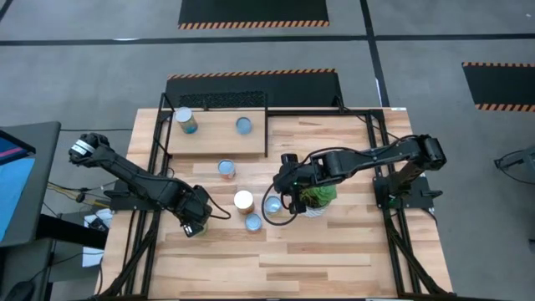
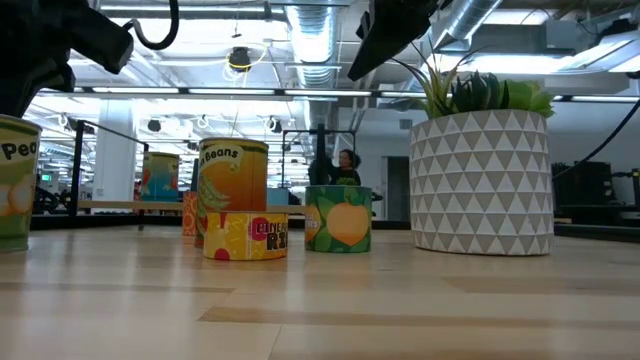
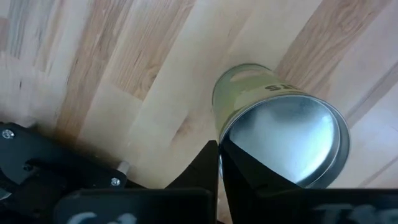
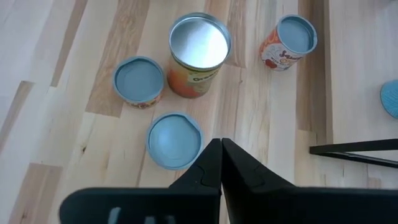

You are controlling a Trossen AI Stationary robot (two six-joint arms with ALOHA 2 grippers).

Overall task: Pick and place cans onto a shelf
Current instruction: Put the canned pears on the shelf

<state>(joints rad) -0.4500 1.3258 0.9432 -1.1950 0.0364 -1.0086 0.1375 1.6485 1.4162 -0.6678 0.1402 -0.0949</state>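
Now, left tool (image 1: 197,220): low over the front-left part of the bench (image 1: 334,259). Its two fingers are pressed together with only a seam between them.
Green can (image 3: 280,130): upright on the bench at the left tool's tip, with a silvery top and a pale-green label. One finger covers its near rim, so I cannot tell whether they touch. The low view cuts this can off at the picture's edge.
Front blue-topped can (image 1: 253,222): a short can standing free on the bench, near the middle.
Silver-topped can (image 1: 243,201): a taller can with an orange label, just behind the front blue-topped can. They are close, but a gap shows between them in the right wrist view.
Right tool (image 4: 221,143): fingers closed on each other and empty, hanging above the third can.
Third can (image 4: 175,140): short and blue-topped, just beside the plant pot (image 2: 480,180). From above, the right arm hides part of it.
Plant pot: white with a grey triangle pattern. The arm covers some of its leaves in the high view.
Orange can (image 1: 226,169): blue top, on the bench just in front of the shelf's front bar.
Shelf (image 1: 213,142): at the far-left of the bench. Its black frame is partly lost against the dark mat beyond.
Left shelf can (image 1: 186,122): near the shelf's far-left corner, with a green label.
Right shelf can (image 1: 243,125): well apart from the left shelf can. Only its blue top shows.
Person (image 2: 346,165): far off in the room, too small to make out.
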